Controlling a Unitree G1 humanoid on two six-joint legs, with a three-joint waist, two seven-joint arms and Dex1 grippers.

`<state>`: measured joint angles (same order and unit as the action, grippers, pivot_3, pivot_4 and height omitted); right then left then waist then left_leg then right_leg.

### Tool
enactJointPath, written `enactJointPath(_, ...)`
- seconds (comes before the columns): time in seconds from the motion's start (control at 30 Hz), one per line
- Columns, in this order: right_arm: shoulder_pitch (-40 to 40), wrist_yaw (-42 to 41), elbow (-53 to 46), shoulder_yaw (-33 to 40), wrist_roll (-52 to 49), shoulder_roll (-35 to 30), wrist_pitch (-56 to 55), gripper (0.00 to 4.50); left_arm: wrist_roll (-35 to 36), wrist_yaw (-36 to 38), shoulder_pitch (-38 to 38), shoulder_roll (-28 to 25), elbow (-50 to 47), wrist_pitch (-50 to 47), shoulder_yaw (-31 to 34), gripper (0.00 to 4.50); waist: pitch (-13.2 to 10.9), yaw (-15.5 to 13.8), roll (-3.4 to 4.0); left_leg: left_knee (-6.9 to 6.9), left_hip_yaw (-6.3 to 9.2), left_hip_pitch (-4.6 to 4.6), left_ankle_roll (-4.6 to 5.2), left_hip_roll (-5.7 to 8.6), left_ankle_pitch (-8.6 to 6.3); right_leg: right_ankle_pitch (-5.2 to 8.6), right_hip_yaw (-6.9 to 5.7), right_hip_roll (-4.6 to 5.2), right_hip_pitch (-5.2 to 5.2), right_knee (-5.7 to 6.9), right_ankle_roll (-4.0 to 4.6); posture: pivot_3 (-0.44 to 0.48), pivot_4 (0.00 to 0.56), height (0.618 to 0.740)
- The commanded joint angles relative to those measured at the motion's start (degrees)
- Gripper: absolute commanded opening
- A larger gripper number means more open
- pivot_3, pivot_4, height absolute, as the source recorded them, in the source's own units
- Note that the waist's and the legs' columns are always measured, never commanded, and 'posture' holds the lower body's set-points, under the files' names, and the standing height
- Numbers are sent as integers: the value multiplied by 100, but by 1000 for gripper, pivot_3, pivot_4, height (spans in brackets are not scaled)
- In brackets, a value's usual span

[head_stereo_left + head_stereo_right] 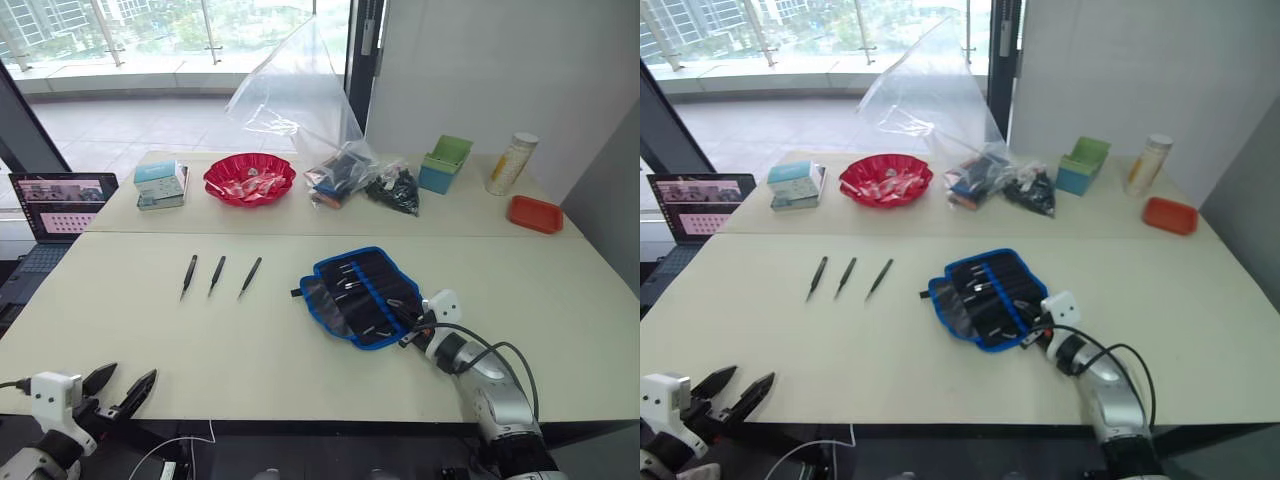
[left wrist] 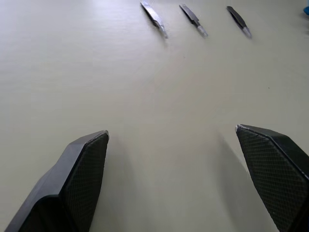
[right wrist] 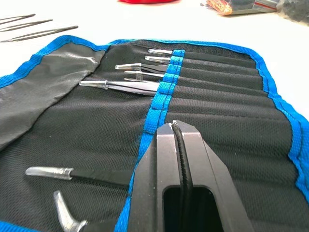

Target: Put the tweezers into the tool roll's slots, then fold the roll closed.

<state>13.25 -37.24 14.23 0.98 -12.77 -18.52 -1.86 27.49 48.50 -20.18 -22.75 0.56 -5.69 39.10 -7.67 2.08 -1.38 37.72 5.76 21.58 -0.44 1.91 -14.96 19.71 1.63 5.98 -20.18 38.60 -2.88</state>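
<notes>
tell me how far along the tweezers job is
Partly done. The tool roll lies open with several tools already in its slots. In hand: the right end effector sits shut over the roll, seemingly empty. Left: three tweezers lie loose on the table, the left end effector is open and empty, and the roll is unfolded.

- red bowl (image 1: 249,179) on the far counter (image 1: 150,310)
- laptop (image 1: 55,205) at left edge
- green box (image 1: 445,163)
- orange tray (image 1: 535,214)
- clear plastic bag (image 1: 300,95)
</notes>
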Motion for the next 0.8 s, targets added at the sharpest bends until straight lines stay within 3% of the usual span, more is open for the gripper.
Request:
enactJointPath(0.03, 16, -105, 258, -67, 27, 45, -7, 0, 152, -337, -158, 90, -190, 250, 220, 4455, 1, -14, -1, 0, 0, -4, 1, 2, 0, 0, 2, 1, 0, -10, 0, 0, 150, 740)
enactJointPath(0.5, 164, -222, 530, -66, 75, 53, -89, 0, 633, -839, -59, 175, -14, 466, 279, 4455, 12, 22, -19, -24, -22, -23, 2, -6, -3, -1, 32, -8, 4, -14, 2, 0, 150, 740)
enactJointPath(0.8, 92, -173, 422, -24, 62, 42, -70, 0, 266, -1280, 624, -103, 125, 325, -184, 4455, 13, 16, -21, -33, -28, -27, 1, -2, -2, -1, 38, -8, 4, -15, 2, 0, 150, 740)
